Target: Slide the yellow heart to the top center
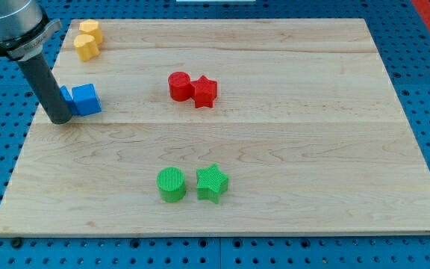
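Where the board's (pixel 290 45) top-left edge holds the yellow heart (pixel 86 47), my tip (pixel 60 119), jawless, touches blue blocks (pixel 86 99).

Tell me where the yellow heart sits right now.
The yellow heart sits near the board's top-left corner in the camera view, touching another yellow block just above it, with my tip lower down beside the blue blocks.

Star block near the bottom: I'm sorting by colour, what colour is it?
Green star, clear in the camera view.
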You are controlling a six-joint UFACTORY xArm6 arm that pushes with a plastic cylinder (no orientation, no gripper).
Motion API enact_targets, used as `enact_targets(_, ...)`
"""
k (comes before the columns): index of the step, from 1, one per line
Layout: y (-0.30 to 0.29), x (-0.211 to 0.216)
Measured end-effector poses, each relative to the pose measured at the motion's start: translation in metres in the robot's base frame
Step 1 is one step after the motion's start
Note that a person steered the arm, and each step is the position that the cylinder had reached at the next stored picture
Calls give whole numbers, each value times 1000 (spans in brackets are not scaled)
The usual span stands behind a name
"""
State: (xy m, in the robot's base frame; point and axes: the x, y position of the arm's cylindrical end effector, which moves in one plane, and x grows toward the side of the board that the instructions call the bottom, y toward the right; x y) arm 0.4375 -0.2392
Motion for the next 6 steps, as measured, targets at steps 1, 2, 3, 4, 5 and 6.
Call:
enact_targets(1, 19, -1)
enact_targets(2, 111, -11)
enact_targets(3, 118, -56)
enact_targets(4, 123, -98)
enact_targets(5, 93, -145)
enact_targets(6, 79, -157)
